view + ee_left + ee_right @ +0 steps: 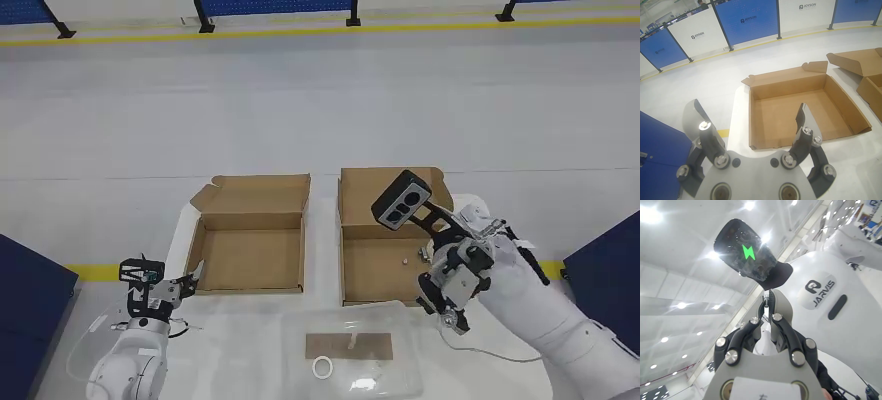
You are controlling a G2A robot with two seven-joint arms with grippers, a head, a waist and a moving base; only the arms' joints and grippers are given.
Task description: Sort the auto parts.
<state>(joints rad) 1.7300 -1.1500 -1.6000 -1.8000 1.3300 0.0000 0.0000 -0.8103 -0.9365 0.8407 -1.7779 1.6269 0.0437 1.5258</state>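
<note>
Up high, the right end effector (430,214) is clamped shut on a small silvery auto part. The part hangs in the air by the near right corner of the right cardboard box (372,272).

There is a bright green lightning-bolt symbol, seen in the right wrist view on the robot's own glossy dark head (745,251), just above the end effector's tips (770,291). From above, the device on the right wrist is a rounded block with a grey rim and two round openings in the face that points up.

Printed matter is also seen on the blue and white partition panels (745,20) in the left wrist view. Each carries a small logo with a word beside it.

The left end effector (190,278) is at 8 o'clock, its jaws spread wide and holding nothing (748,106). It points at the near wall of the left cardboard box (250,260), which sits at 10 o'clock with its flaps open (781,113).

A small pale piece (404,260) lies on the floor of the right box. At 6 o'clock there is a clear plastic tray (400,330) holding a brown card (350,346) and a white ring (323,368).
</note>
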